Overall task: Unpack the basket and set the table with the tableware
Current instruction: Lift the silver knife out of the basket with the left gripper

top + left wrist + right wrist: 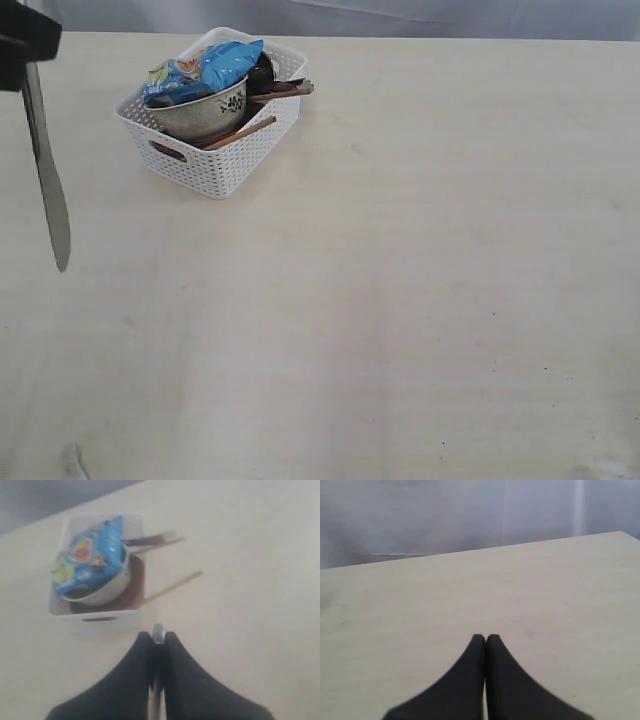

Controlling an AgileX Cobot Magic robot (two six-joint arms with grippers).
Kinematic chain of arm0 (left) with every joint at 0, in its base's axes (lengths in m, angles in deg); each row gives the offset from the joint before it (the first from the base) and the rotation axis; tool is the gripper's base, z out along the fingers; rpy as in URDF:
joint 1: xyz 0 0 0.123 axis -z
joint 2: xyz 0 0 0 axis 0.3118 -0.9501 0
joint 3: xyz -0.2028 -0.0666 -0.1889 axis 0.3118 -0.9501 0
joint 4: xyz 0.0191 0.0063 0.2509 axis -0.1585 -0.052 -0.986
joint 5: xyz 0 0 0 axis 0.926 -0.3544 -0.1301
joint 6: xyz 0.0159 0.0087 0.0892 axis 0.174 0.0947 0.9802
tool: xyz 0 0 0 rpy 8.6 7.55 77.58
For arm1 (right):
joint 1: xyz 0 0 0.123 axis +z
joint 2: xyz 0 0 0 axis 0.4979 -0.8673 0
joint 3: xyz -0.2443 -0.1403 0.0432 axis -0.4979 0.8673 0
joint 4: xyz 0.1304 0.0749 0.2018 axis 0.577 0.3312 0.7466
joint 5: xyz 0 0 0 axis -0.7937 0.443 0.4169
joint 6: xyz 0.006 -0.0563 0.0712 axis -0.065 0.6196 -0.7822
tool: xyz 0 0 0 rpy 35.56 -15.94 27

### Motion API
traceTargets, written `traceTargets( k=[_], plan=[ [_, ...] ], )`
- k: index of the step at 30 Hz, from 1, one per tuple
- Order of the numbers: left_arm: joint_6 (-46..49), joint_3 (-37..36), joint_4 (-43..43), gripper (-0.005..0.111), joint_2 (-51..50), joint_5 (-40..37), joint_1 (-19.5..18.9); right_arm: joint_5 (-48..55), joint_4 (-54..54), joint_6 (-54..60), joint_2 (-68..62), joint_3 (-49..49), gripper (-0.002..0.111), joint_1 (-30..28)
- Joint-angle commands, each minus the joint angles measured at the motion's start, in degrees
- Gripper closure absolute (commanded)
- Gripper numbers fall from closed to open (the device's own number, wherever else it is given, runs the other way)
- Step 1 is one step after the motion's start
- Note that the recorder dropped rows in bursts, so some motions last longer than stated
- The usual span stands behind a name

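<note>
- 1 table (400, 300), pale beige.
- 1 basket (222, 165), white, perforated.
- 1 bowl (205, 112), with a dark floral mark on its side.
- 1 snack bag (200, 72), blue.
- 1 knife (50, 190), steel.
- 1 brown dish (136, 582), seen in the left wrist view under the bowl.
- 1 wooden stick (243, 131) that counts cleanly, poking out over the basket rim.
- utensil handles (152, 540) at the same rim: at least 2. They are bunched and blurred, so I can't tell the exact number.
- 1 dark rounded item (262, 72) behind the snack bag, kind unclear.
- 2 grippers: left gripper (158, 639) and right gripper (486, 639).
</note>
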Motion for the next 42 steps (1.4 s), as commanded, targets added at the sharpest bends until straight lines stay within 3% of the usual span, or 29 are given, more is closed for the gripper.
traceTargets(
  k=[1,5,12,16,22,25,30,37,40,42],
  plan=[
    [7.04,0.62,12.37,0.107,0.06,-3.60,0.23,-0.37,-0.14,0.10,0.17,0.16,0.108,0.17],
    [9.01,0.62,19.21,0.107,0.06,-1.49,0.10,-0.37,-0.14,0.10,0.17,0.16,0.108,0.17],
    [10.54,-2.01,20.62,0.107,-2.04,8.07,0.10,-0.37,-0.14,0.10,0.17,0.16,0.108,0.17],
    [17.06,-4.03,24.74,0.107,-8.13,8.63,0.10,-0.37,-0.14,0.10,0.17,0.16,0.108,0.17],
    [35.53,-4.14,43.53,0.107,-13.73,7.08,0.10,-0.37,-0.14,0.10,0.17,0.16,0.108,0.17],
    [35.39,-4.14,44.84,0.107,-14.28,8.06,0.10,-0.37,-0.14,0.10,0.17,0.16,0.108,0.17],
    [35.36,-5.18,44.73,0.107,-14.27,1.40,0.10,-0.37,-0.14,0.10,0.17,0.16,0.108,0.17],
    [35.55,-7.81,47.38,0.107,-14.91,-0.84,0.10,-0.37,-0.14,0.11,0.17,0.16,0.108,3.37],
    [34.53,-7.87,46.84,0.107,-17.67,-6.41,-3.32,-0.37,-0.14,0.11,0.17,0.16,0.108,3.70],
    [34.52,-7.87,47.43,0.107,-20.48,-12.09,-8.74,-0.37,-0.14,0.11,0.17,0.16,0.108,3.70]
  ],
)
